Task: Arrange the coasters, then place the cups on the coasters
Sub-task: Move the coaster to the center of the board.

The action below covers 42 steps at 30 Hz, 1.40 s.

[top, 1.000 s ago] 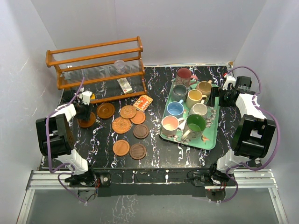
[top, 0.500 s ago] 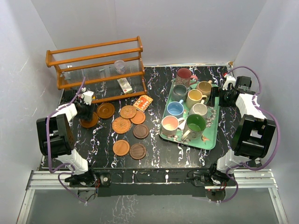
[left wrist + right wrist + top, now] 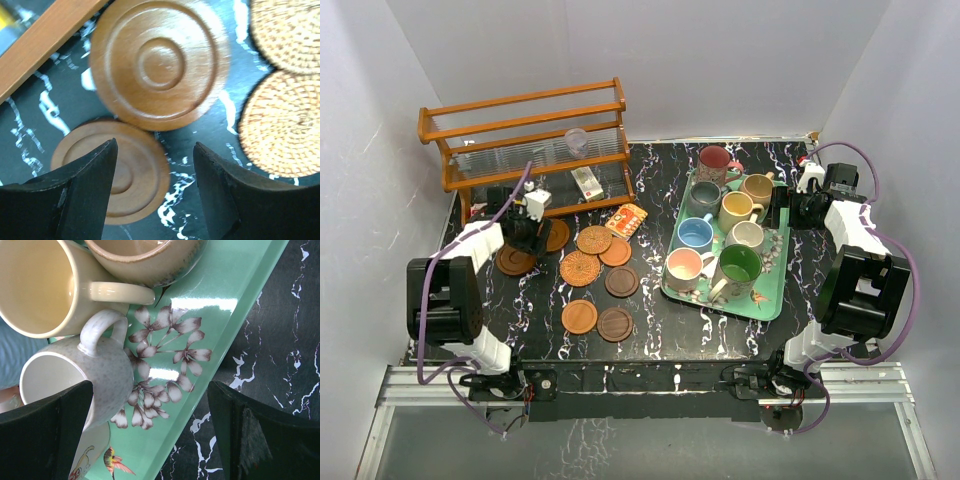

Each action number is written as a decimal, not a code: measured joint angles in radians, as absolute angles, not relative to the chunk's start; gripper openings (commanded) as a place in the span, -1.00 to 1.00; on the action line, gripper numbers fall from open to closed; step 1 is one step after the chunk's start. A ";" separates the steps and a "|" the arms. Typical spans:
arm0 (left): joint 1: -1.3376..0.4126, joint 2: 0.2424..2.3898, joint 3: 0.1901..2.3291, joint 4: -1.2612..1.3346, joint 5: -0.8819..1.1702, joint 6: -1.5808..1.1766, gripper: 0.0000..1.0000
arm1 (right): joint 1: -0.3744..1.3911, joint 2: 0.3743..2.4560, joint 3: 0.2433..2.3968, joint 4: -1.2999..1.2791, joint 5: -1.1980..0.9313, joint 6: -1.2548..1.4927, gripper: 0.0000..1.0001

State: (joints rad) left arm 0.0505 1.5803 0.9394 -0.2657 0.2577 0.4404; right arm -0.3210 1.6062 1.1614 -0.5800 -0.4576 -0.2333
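On the black marbled table (image 3: 670, 320), a green floral tray (image 3: 772, 305) carries eight ceramic mugs (image 3: 738, 265); round wooden coasters (image 3: 580, 268) lie loose to its left. Centre one disc between the jaws before closing. The left gripper (image 3: 155, 150), parted and empty, hovers over two ribbed brown coasters (image 3: 160, 62), one just beyond its fingertips. The right gripper (image 3: 150, 390) gapes empty above the tray's edge.
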 measured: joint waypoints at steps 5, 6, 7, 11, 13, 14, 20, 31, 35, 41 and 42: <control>-0.037 1.613 0.972 -0.262 0.286 0.448 0.23 | -0.321 1.606 1.161 -0.580 -0.455 -0.233 0.97; -0.051 1.629 0.987 -0.259 0.290 0.449 0.23 | -0.321 1.606 1.161 -0.580 -0.455 -0.233 0.97; -0.065 1.649 1.005 -0.258 0.297 0.450 0.23 | -0.321 1.606 1.161 -0.580 -0.455 -0.233 0.97; -0.084 1.731 1.068 -0.254 0.317 0.450 0.22 | -0.321 1.606 1.161 -0.580 -0.454 -0.233 0.97; -0.084 1.763 1.083 -0.251 0.325 0.449 0.21 | -0.321 1.606 1.161 -0.580 -0.453 -0.233 0.97; -0.084 1.774 1.084 -0.252 0.329 0.449 0.20 | -0.321 1.607 1.161 -0.580 -0.453 -0.233 0.97; -0.081 1.788 1.085 -0.270 0.353 0.461 0.19 | -0.321 1.609 1.161 -0.581 -0.451 -0.233 0.97; -0.081 1.646 0.958 -0.435 0.391 0.493 0.17 | -0.321 1.611 1.161 -0.585 -0.451 -0.234 0.97; -0.081 1.607 0.926 -0.474 0.388 0.495 0.17 | -0.321 1.611 1.161 -0.587 -0.451 -0.234 0.97; -0.081 1.592 0.926 -0.490 0.412 0.490 0.21 | -0.321 1.611 1.161 -0.595 -0.452 -0.234 0.97; -0.081 1.589 0.933 -0.493 0.421 0.489 0.21 | -0.321 1.611 1.161 -0.595 -0.452 -0.233 0.97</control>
